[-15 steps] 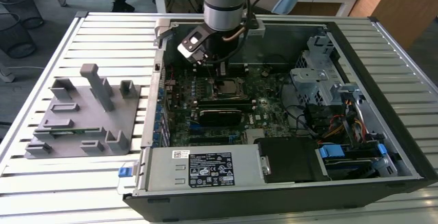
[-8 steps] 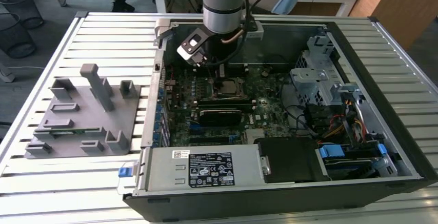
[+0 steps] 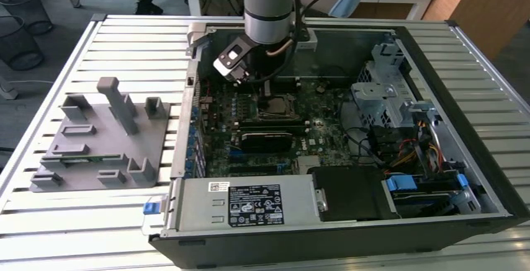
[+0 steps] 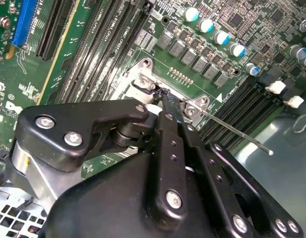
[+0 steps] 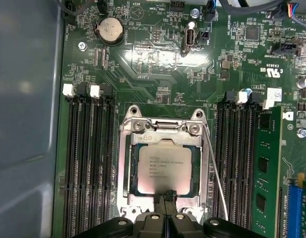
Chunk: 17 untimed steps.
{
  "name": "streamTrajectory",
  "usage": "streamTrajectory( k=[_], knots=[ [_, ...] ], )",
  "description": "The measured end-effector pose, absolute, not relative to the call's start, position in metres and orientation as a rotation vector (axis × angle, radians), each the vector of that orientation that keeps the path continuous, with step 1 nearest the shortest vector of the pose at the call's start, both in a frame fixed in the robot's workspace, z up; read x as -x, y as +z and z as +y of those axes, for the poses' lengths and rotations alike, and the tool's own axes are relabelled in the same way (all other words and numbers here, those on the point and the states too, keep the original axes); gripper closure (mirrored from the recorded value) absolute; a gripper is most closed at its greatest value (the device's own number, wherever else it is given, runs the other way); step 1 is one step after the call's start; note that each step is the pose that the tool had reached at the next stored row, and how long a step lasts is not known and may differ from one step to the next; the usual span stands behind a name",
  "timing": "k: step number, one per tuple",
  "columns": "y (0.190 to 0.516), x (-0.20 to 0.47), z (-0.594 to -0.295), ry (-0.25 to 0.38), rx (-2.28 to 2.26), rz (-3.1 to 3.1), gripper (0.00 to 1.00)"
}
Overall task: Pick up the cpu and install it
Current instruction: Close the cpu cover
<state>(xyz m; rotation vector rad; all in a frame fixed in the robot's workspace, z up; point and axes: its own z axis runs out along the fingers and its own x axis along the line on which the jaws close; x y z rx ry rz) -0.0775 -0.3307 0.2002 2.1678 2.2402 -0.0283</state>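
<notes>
First wrist view, item list, as we find it:

1. The cpu (image 5: 161,168): small flat square chip, silver-grey metal top, thin dark green rim. It lies flat and square inside the silver metal socket frame (image 5: 124,168), approx. mid-board on the green motherboard (image 5: 143,69). It looks seated, not lifted.
2. The gripper (image 5: 165,197): black, two-finger, metal. Jaws are closed, tip against tip, and we see nothing between them. The tips sit at one edge of the cpu; contact y/n we cannot tell.
3. The thin steel wire lever (image 5: 216,173) slants out from the frame's side and does not lie snug along it.
4. The long green memory stick (image 5: 266,168) stands in a slot beside the socket, apart from the cpu.
5. The black metal computer case (image 3: 331,246), exterior view: it lies open on a white slatted table (image 3: 83,234), w/ the arm reaching down into it.

Handling notes (our judgement):
- Wt.: light. Body stiff, no flex.
- The metal top is smooth, so prob. slippery under pads.
- Underside contacts and socket pins are fragile; a tilt or a drop risks damage.
- Grip pt.: two opposite edges at the dark green rim, kept level. No pressure on the top centre beyond a light touch.
</notes>
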Motion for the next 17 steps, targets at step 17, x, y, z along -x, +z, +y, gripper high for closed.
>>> streamTrajectory(
  k=[17],
  knots=[
    [0.2049,0.0774,-0.3310,-0.029,-2.168,2.241,0.89]
  ],
)
